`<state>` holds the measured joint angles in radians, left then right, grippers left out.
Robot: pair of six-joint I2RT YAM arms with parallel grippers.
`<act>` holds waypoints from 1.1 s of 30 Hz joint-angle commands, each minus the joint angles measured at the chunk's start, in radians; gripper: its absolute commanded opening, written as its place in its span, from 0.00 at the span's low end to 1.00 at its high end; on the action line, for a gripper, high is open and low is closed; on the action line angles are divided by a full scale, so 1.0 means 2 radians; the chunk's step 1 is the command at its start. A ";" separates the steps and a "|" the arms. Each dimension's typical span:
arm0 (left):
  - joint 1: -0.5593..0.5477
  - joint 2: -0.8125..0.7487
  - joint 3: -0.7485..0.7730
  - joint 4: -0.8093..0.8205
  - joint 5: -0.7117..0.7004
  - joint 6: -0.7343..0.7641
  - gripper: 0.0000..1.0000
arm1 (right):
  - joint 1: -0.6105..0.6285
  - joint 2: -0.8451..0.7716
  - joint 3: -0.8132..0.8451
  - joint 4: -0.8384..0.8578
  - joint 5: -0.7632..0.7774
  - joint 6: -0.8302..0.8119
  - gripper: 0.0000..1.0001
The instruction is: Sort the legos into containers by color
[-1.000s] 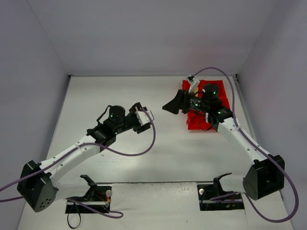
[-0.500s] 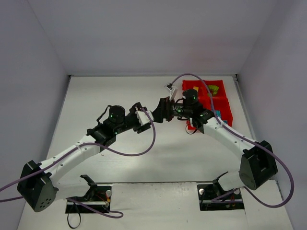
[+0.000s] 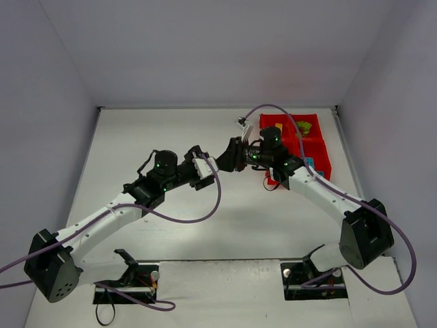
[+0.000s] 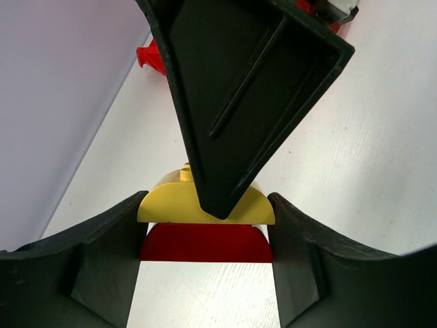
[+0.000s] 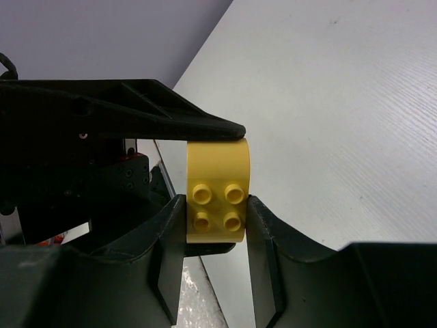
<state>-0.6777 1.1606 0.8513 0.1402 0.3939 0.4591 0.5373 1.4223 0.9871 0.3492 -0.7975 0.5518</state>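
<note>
My left gripper [image 4: 206, 205] is half open, clamped on a stack [image 4: 179, 217]: yellow brick [image 5: 217, 164] on red brick [image 4: 205, 244]. My right gripper [image 5: 217, 205] pinches the yellow brick on both sides, above the table [image 3: 157, 130], left of the tray [image 3: 319, 147]

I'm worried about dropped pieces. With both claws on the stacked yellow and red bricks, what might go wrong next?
1. The left claw spans both the yellow half-round plastic brick and the red half-round plastic brick beneath it; the right claw pinches only the yellow. Both clamping yellow, a pull may not separate them.
2. If they snap apart, the red one could drop onto the white table, outside the red plastic tray.
</note>
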 commanded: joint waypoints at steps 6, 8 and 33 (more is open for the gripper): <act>0.003 -0.011 0.005 0.034 -0.011 0.001 0.71 | 0.000 -0.012 0.005 0.047 -0.009 -0.004 0.00; 0.003 -0.012 0.004 0.033 -0.015 0.004 0.72 | -0.001 -0.012 0.005 0.046 -0.009 -0.004 0.00; 0.004 0.005 0.022 -0.003 -0.022 0.017 0.14 | -0.022 -0.024 -0.003 0.038 -0.024 -0.012 0.00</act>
<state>-0.6781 1.1675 0.8413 0.1196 0.3428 0.4721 0.5224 1.4220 0.9775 0.3607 -0.8074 0.5491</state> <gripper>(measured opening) 0.579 0.323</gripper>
